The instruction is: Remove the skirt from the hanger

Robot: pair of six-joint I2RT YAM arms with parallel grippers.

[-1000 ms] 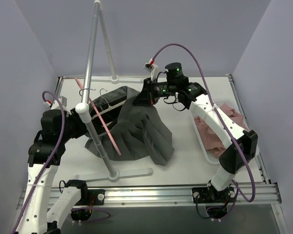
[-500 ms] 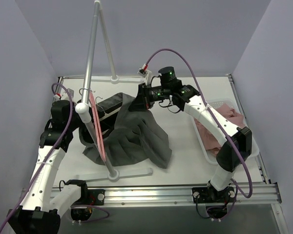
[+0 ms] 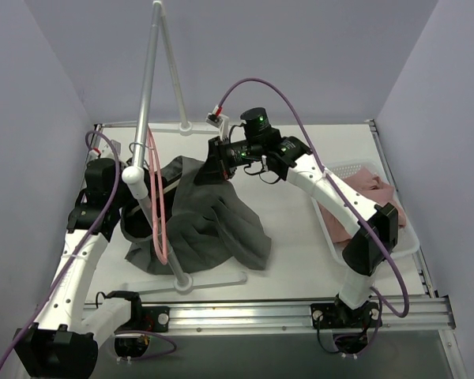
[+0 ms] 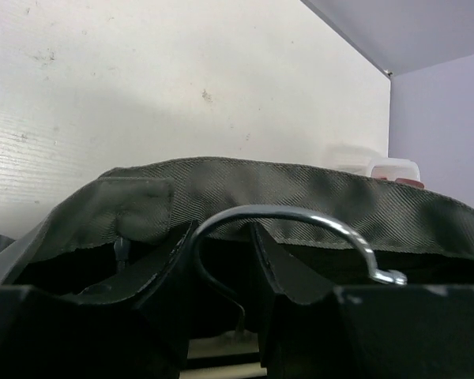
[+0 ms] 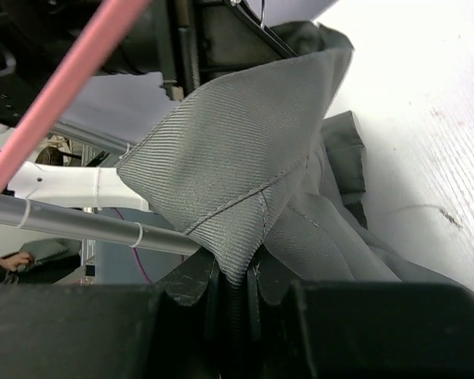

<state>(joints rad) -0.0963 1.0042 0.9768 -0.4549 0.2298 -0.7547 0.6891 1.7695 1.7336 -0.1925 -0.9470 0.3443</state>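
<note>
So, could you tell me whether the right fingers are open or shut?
Shut on the skirt: its grey fabric is pinched between the right fingers in the wrist view.

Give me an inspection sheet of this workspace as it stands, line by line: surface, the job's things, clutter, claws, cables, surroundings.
Surface: white table, bare between skirt and basket.
Job's things: grey skirt heaped under the rack, waistband up against the hanger's metal hook.
Clutter: white basket with pink cloth, at right; pink loop hanging on the rack.
Claws: left claw has its jaws apart, either side of the hook; right claw is shut on a fold of the skirt.
Cables: purple cables arch over both arms.
Surroundings: plain lilac walls on three sides.
</note>
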